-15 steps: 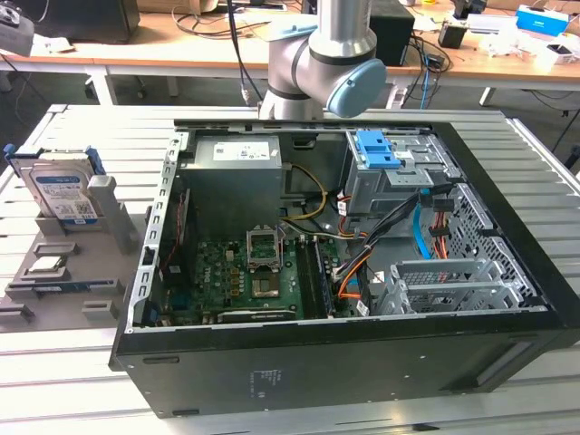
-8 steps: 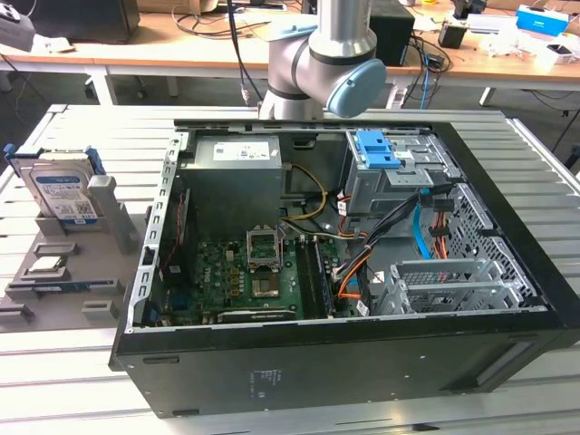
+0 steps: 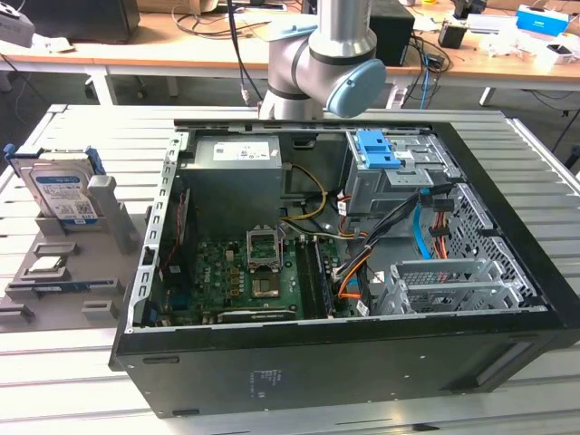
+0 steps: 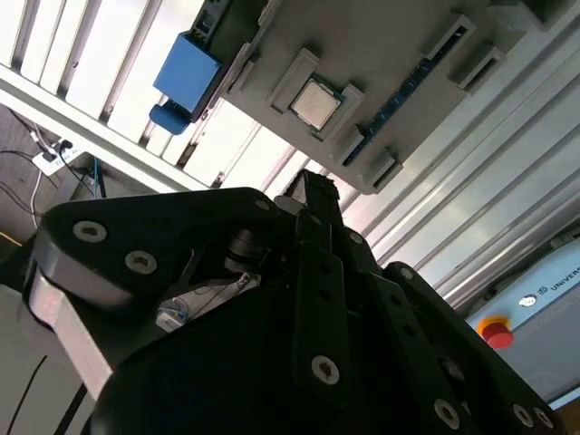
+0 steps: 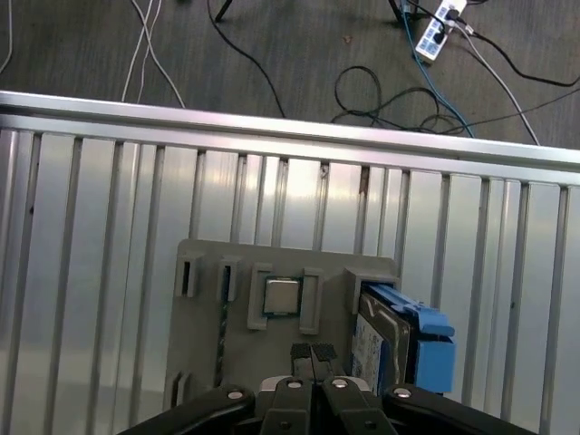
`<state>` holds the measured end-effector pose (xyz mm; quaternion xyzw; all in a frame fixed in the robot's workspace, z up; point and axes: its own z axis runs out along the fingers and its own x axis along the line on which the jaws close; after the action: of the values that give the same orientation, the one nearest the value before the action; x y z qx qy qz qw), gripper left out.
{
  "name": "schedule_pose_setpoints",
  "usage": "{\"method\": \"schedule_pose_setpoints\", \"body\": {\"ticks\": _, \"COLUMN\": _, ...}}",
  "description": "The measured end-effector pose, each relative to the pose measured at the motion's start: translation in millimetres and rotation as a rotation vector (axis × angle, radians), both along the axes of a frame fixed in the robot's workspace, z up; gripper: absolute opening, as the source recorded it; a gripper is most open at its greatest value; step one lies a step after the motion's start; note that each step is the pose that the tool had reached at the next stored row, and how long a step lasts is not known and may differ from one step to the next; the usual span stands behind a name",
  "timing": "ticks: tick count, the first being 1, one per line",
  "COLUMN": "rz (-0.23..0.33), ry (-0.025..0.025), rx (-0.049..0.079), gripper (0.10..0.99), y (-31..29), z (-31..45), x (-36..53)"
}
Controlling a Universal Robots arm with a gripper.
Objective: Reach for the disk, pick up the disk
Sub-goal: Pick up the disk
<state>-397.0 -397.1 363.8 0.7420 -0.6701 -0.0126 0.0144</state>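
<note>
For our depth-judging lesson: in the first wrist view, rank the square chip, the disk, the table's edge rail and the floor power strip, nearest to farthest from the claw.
1. Square chip and disk, both in the grey holder by the claw: too close to call.
2. Table's edge rail, beyond the slats.
3. Power strip, on the floor.

The arm (image 3: pixel 304 68) was a silver-grey tube with a pale blue joint cap (image 3: pixel 355 88), and the gripper (image 5: pixel 313 352) was matte black, its linkage plates (image 4: pixel 317 317) back from the tips studded with round silver screws (image 4: pixel 324 367).
</note>
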Motion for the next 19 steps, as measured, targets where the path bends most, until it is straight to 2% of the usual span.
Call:
{"method": "schedule_pose_setpoints", "body": {"ticks": 3, "rz": 0.003, "ry": 0.0000, "rx": 0.000, "gripper": 0.294, "y": 0.0, "z": 0.0, "x": 0.0}}
{"method": "schedule_pose_setpoints", "body": {"ticks": 4, "rz": 0.004, "ry": 0.0000, "rx": 0.000, "gripper": 0.294, "y": 0.0, "z": 0.0, "x": 0.0}}
{"method": "schedule_pose_setpoints", "body": {"ticks": 8, "rz": 0.009, "ry": -0.0001, "rx": 0.000, "gripper": 0.537, "y": 0.0, "z": 0.0, "x": 0.0}}
{"method": "schedule_pose_setpoints", "body": {"ticks": 9, "rz": 0.009, "ry": -0.0001, "rx": 0.000, "gripper": 0.537, "y": 0.0, "z": 0.0, "x": 0.0}}
{"method": "schedule_pose_setpoints", "body": {"ticks": 10, "rz": 0.011, "ry": 0.0000, "rx": 0.000, "gripper": 0.600, "y": 0.0, "z": 0.0, "x": 0.0}}
{"method": "schedule_pose_setpoints", "body": {"ticks": 15, "rz": 0.013, "ry": 0.0001, "rx": 0.000, "gripper": 0.600, "y": 1.9, "z": 0.0, "x": 0.0}}
{"method": "schedule_pose_setpoints", "body": {"ticks": 19, "rz": 0.013, "ry": -0.0001, "rx": 0.000, "gripper": 0.600, "y": 9.4, "z": 0.0, "x": 0.1}}
